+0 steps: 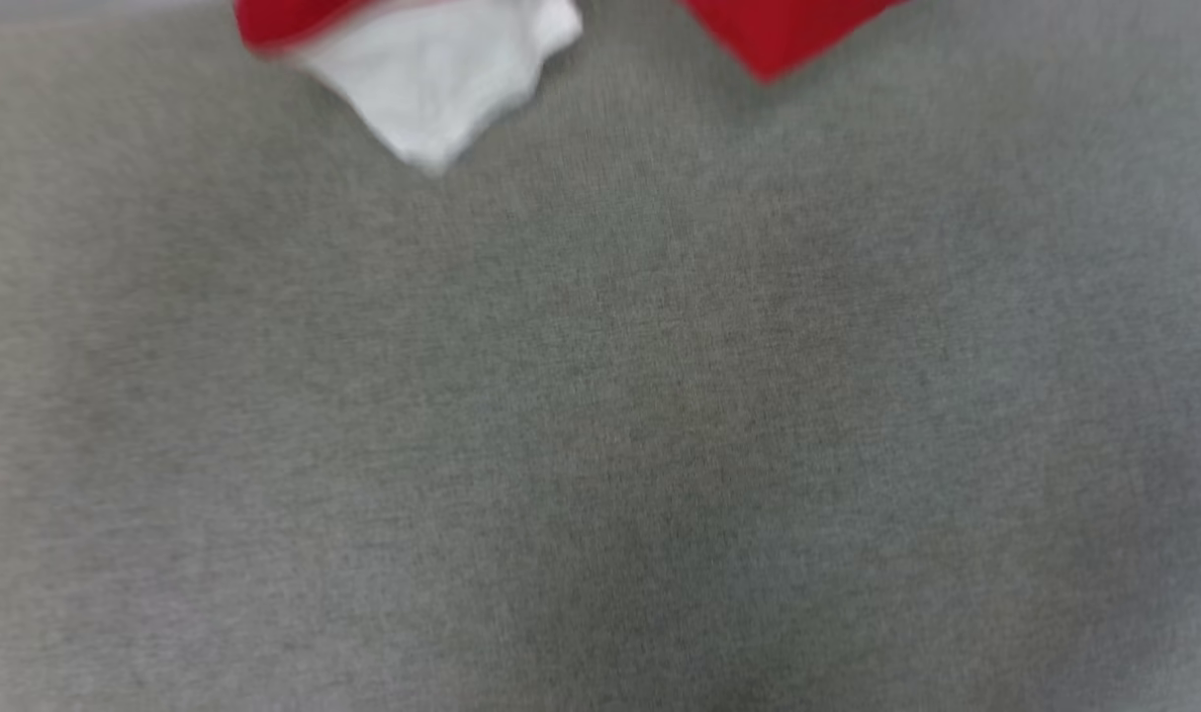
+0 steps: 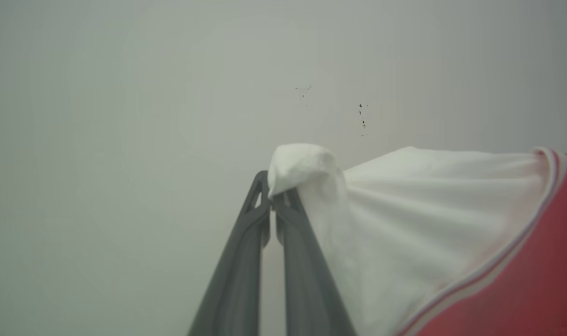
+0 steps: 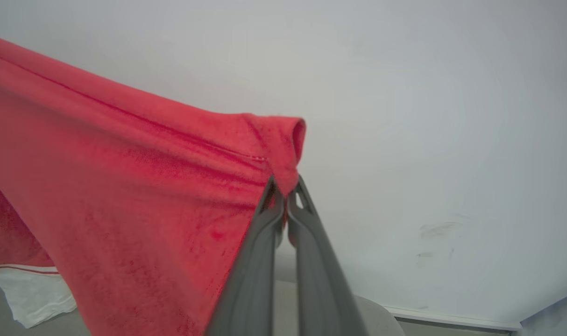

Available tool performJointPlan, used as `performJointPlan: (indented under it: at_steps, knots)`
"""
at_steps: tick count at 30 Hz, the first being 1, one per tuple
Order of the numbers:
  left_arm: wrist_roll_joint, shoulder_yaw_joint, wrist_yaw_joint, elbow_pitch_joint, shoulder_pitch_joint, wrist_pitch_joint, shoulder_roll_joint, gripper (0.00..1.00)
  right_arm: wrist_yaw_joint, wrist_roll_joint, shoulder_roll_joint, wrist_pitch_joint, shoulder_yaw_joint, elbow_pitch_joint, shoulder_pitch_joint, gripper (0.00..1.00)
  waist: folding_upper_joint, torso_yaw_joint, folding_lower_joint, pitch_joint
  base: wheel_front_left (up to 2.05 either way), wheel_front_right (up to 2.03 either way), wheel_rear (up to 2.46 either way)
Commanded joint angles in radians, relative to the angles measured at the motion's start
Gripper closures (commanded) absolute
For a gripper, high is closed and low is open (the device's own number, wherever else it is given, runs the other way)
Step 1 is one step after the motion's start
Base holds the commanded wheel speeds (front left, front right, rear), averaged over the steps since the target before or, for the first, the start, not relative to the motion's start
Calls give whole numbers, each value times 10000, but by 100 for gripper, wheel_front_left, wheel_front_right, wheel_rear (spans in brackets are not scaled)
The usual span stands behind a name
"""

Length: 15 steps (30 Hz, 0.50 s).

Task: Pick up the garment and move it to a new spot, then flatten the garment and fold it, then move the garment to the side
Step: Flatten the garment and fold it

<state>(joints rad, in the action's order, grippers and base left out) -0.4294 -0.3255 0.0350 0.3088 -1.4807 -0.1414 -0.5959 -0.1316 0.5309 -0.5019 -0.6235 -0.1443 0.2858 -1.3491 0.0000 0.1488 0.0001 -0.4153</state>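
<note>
Overhead, from the head camera, we see the garment [image 1: 413,59] as two hanging tips along the top edge: its white sleeve [image 1: 442,109] at about eleven o'clock and a red corner [image 1: 779,35] at about one o'clock. Both hang over a grey fabric-covered surface [image 1: 600,445]. That picture is blurred, so we cannot tell whether either tip touches the surface. The left wrist camera gives us the grip itself: the left gripper [image 2: 272,198] has its two dark fingers pressed together on a bunched fold of the sleeve. The fold bulges over the fingertips, then stretches away toward three o'clock. There the striped trim [image 2: 479,273] meets the red body at about four o'clock. Behind it stands a pale wall [image 2: 124,116] with a few dark specks [image 2: 362,119] near one o'clock. The right wrist camera supplies the other end: the right gripper [image 3: 286,193] is clamped on a rolled corner of red hem. From there the red cloth runs taut toward ten o'clock and drapes down to seven o'clock, where a bit of white sleeve hangs low. In that view we also make out faint scuff marks [image 3: 440,228] on the wall at four o'clock and a white skirting strip [image 3: 451,318] near five o'clock.
</note>
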Motion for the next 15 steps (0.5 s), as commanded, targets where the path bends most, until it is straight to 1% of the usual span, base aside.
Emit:
performJointPlan:
  at_steps: [1, 5, 8, 11, 15]
  knots:
    - [91, -6, 9, 211, -308, 34, -114, 100, 17, -64, -70, 230, -33, 188, -297, 100, 0, 275, -1, -915, 0, 0, 0]
    - [452, -86, 8, 633, -1714, -44, -117, 100, 17, -164, -47, 1264, -251, 646, -1582, 100, 0, 362, -1, -1833, 0, 0, 0]
    - [674, -151, 34, 835, -2562, -121, -115, 100, 17, -227, 144, 2182, -516, 1146, -2546, 100, 0, 438, -1, -2499, 0, 0, 0]
    - [860, -179, 136, 1017, -3115, 2, -101, 100, 16, -218, 318, 3077, -910, 1731, -3325, 100, 0, 474, -1, -2925, 0, 0, 0]
    - [943, -149, 241, 1225, -3554, 101, -60, 100, 16, -68, 380, 3959, -1546, 2437, -4097, 100, 0, 438, -1, -3360, 0, 0, 0]
